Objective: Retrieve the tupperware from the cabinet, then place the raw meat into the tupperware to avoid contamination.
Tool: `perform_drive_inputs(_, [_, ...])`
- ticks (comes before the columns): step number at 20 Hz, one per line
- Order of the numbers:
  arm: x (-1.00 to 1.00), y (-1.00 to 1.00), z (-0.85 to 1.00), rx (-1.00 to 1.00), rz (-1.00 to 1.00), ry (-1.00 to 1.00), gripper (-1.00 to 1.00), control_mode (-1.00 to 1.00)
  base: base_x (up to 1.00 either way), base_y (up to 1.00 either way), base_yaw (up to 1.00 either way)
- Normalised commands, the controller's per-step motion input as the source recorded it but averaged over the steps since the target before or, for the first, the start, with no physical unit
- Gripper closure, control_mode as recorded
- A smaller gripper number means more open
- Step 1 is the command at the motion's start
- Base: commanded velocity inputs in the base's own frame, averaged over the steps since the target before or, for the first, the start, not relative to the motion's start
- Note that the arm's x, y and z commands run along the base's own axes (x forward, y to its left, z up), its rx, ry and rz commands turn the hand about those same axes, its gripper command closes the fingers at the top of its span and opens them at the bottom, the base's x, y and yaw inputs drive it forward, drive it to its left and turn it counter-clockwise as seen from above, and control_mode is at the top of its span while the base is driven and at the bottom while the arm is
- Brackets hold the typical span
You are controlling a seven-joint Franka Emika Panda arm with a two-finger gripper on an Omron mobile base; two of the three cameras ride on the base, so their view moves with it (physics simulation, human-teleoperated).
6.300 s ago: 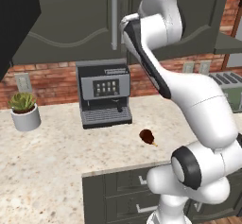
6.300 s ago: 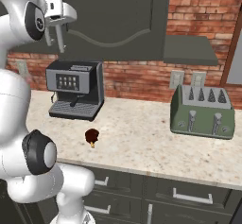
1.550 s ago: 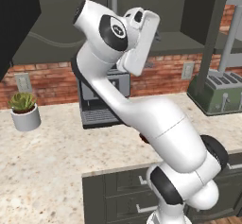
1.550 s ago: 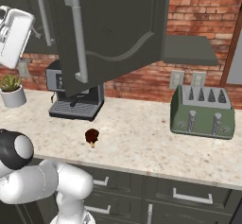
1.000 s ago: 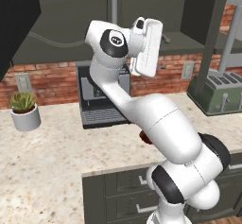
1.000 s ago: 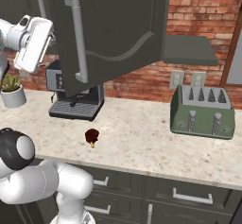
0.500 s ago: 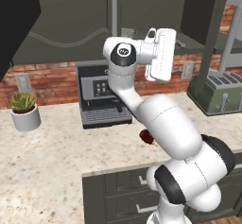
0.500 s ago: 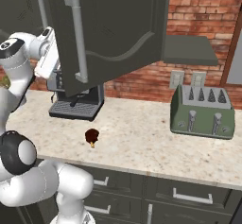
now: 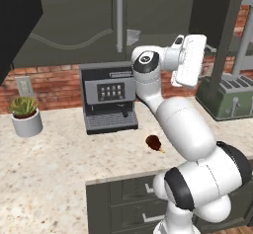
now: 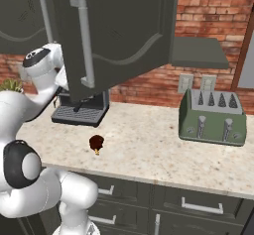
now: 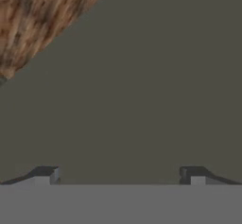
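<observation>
Tupperware is partly visible from here, inside the cabinet (image 10: pixel 119 35), whose right door hangs swung open over the coffee machine (image 9: pixel 107 96). The gripper (image 11: pixel 120 175) is raised beside that opening, jaws spread wide and empty, facing a flat dark panel, so the reach should go up and in, away from the counter (image 10: pixel 149 145). Raw meat (image 10: pixel 96 143) lies on the counter well below the hand, just in front of the coffee machine, bone end toward the near edge.

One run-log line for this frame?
phase: fetch tupperware | cabinet: door open | gripper: open, empty, at cabinet | meat: on counter
</observation>
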Motion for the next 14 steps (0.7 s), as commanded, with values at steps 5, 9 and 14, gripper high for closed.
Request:
perform_drive_inputs(5, [-0.21, -0.56, 0.00, -0.03, -0.24, 0.13, -1.00, -1.00, 0.00, 0.00, 0.00])
perform_drive_inputs(9, [-0.10, -0.57, 0.00, 0.00, -0.12, 0.04, -1.00, -1.00, 0.00, 0.00, 0.00])
perform_drive_inputs(14, [0.00, -0.57, 0.00, 0.00, -0.09, 0.02, -1.00, -1.00, 0.00, 0.00, 0.00])
